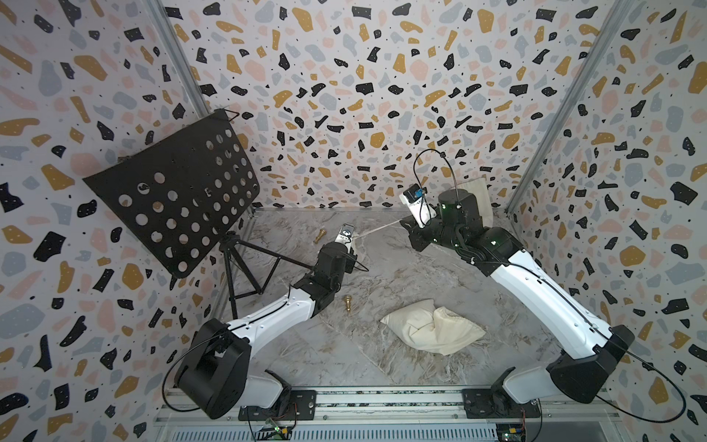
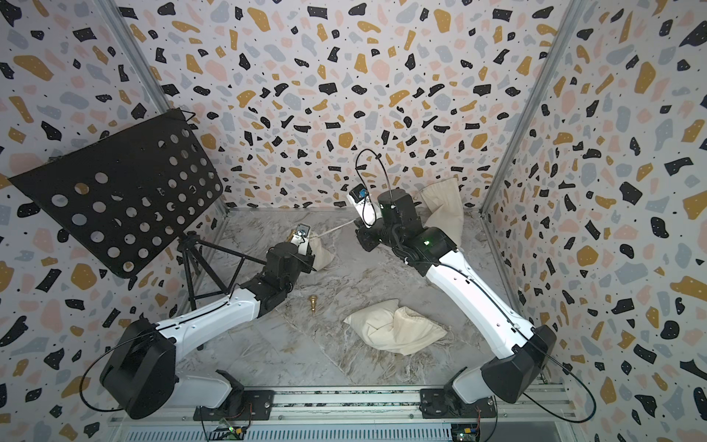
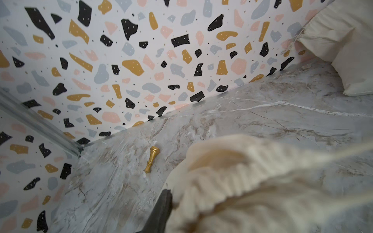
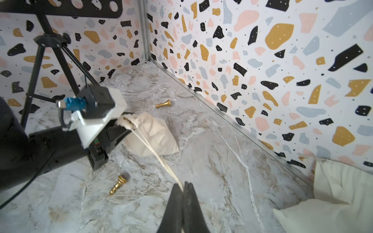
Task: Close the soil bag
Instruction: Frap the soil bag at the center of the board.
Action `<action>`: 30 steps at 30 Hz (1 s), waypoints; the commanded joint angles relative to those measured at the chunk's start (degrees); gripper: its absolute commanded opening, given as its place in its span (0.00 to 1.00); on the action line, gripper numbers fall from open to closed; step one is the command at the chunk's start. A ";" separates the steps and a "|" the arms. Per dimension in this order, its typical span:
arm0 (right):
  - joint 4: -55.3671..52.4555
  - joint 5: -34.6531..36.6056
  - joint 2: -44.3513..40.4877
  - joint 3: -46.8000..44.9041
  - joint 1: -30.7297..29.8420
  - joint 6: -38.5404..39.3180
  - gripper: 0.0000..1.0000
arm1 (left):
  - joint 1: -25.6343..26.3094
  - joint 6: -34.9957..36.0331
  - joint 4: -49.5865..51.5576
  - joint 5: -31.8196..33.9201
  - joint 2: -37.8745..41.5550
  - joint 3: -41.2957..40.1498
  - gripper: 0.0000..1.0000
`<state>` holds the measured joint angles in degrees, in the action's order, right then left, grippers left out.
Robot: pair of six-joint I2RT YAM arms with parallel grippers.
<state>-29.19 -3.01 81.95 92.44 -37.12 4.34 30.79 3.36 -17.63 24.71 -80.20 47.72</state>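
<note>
Where the table's (image 1: 382, 275) left edge meets the speckled wall, a music stand (image 1: 172, 203) tilts its black perforated metal desk over thin tripod legs. Just beside it, the left hand (image 4: 121, 127) sits at the gathered mouth of the soil bag (image 4: 153, 137). This is a small cream cloth pouch, soft and creased, whose body slumps on the grey marbled table near the back. One dark finger (image 3: 161, 209) touches the ruffled, pleated rim. The other is on the far side of the blurred cloth, and that hand is partly open.

Two small gold chess pieces lie on their sides, turned and glossy. One (image 4: 163, 104) is behind the bag, the other (image 4: 118, 184) in front of it.

From the puckered mouth a pale twisted drawstring (image 4: 155, 153) runs taut and straight to the right hand (image 4: 184, 187). Its black tapered fingers are pressed together, pinching the cord between their tips.

Further right, a second cream cloth bag (image 1: 432, 331) lies crumpled on the table towards the front, and a third (image 2: 443, 210) leans against the back wall near the corner.
</note>
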 commanded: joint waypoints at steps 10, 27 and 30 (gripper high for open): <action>3.70 10.24 -15.16 -3.39 11.92 -0.51 0.00 | -15.84 -4.54 8.64 -6.60 -10.52 8.83 0.10; 8.01 -14.63 -1.59 -2.65 2.88 -5.42 0.00 | -12.54 -0.62 1.26 -33.24 -21.14 15.03 0.58; 8.22 -14.18 0.30 -2.09 0.49 -5.48 0.00 | -11.63 -0.75 -5.21 -32.28 -14.87 7.14 0.76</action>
<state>-22.68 -16.21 82.52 87.42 -34.85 -0.54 18.48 4.16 -15.05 -9.04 -101.19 59.05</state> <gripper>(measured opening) 0.052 0.734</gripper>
